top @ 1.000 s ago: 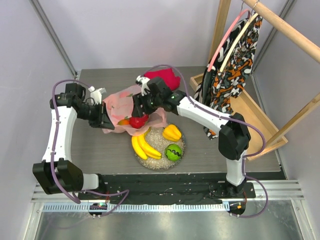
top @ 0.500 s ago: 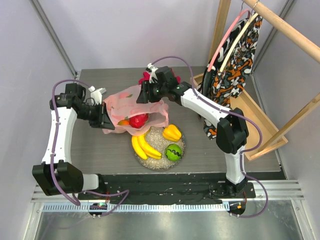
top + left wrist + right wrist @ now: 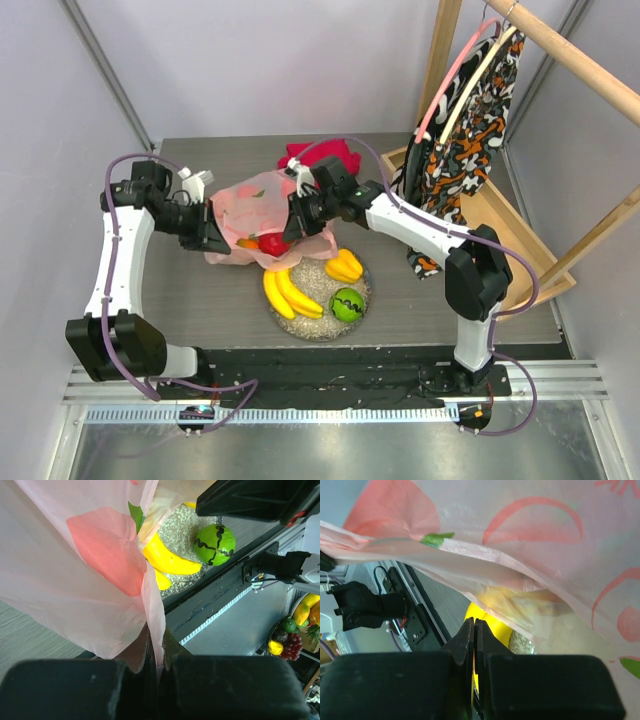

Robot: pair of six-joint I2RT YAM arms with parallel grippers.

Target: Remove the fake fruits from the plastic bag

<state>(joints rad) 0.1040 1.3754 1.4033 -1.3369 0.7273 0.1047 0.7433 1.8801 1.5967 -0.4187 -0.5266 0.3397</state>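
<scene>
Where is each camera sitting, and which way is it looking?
Top camera: high and behind, facing down at the table; the left arm and right arm show whole.
Left wrist camera: rides the left arm, facing along the left hand, shut on the plastic bag, toward the plate.
Right wrist camera: rides the right arm, facing past the shut right hand, the bag filling the upper part.
Shared: top and left wrist views both show the bananas and green apple on the plate.

Bananas (image 3: 285,293) on plate (image 3: 318,326), bag (image 3: 250,200) behind
</scene>
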